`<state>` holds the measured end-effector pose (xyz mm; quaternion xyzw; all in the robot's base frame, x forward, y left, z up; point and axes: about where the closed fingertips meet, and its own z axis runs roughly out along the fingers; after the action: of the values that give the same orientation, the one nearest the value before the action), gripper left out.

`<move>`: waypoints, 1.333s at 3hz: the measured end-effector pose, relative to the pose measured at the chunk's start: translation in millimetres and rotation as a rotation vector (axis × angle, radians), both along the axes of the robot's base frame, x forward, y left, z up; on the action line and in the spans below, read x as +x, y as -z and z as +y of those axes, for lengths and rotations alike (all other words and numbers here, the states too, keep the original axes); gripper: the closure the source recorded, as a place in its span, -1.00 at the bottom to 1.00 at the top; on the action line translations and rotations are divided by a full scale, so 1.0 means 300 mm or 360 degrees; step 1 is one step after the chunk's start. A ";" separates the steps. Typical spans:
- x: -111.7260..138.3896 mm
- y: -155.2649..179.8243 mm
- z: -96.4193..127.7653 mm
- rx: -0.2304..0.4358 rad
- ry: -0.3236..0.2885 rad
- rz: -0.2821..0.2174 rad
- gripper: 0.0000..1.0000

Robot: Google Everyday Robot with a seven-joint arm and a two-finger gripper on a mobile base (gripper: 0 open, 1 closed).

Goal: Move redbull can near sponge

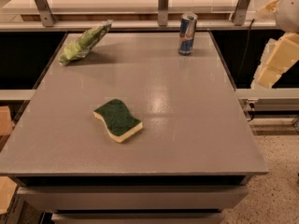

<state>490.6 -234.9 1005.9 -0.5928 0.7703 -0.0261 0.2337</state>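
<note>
The redbull can (187, 33), slim, blue and silver, stands upright at the far right part of the grey table (187, 125). The sponge (117, 120), dark green on top over pale yellow foam, lies flat in the near-left middle of the table, well apart from the can. My gripper (276, 59) shows as cream-coloured blocky parts at the right edge of the view, off the table's right side and to the right of the can. It holds nothing that I can see.
A light green snack bag (85, 42) lies at the far left of the table. A rail with metal posts (163, 3) runs along the far edge behind the can. A speckled floor (275, 181) lies to the right of the table.
</note>
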 end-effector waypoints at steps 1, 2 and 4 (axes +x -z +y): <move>0.055 0.003 -0.034 0.0167 0.0016 -0.0030 -1.00; 0.111 0.008 -0.057 0.0374 0.0060 -0.0062 -1.00; 0.219 0.000 -0.083 0.0697 0.0305 -0.0184 -1.00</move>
<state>556.4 -259.7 1005.8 -0.4497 0.7956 0.0858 0.3968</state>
